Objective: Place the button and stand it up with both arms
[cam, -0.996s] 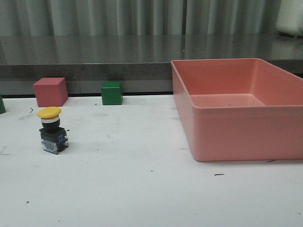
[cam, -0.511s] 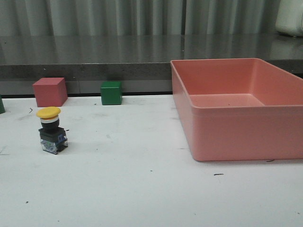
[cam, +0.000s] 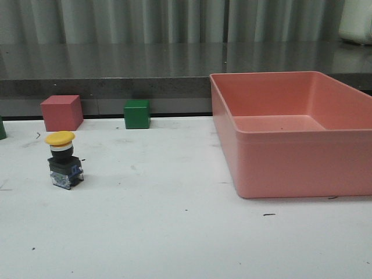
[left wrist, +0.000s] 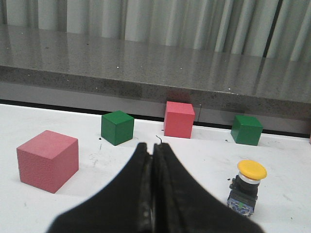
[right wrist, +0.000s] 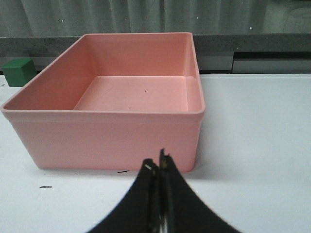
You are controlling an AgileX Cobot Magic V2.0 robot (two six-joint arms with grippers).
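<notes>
The button point(cam: 64, 161) stands upright on the white table at the left, yellow cap on top, dark base with blue and clear parts below. It also shows in the left wrist view point(left wrist: 246, 188), off to one side of my left gripper point(left wrist: 152, 146), which is shut and empty, well short of it. My right gripper point(right wrist: 156, 161) is shut and empty, just in front of the pink bin point(right wrist: 116, 131). Neither arm shows in the front view.
The large pink bin point(cam: 290, 168) fills the right side of the table. A pink cube point(cam: 61, 113) and a green cube point(cam: 137, 114) stand at the back left by the dark ledge. The left wrist view shows another pink cube point(left wrist: 47, 160) and green cube point(left wrist: 117, 127).
</notes>
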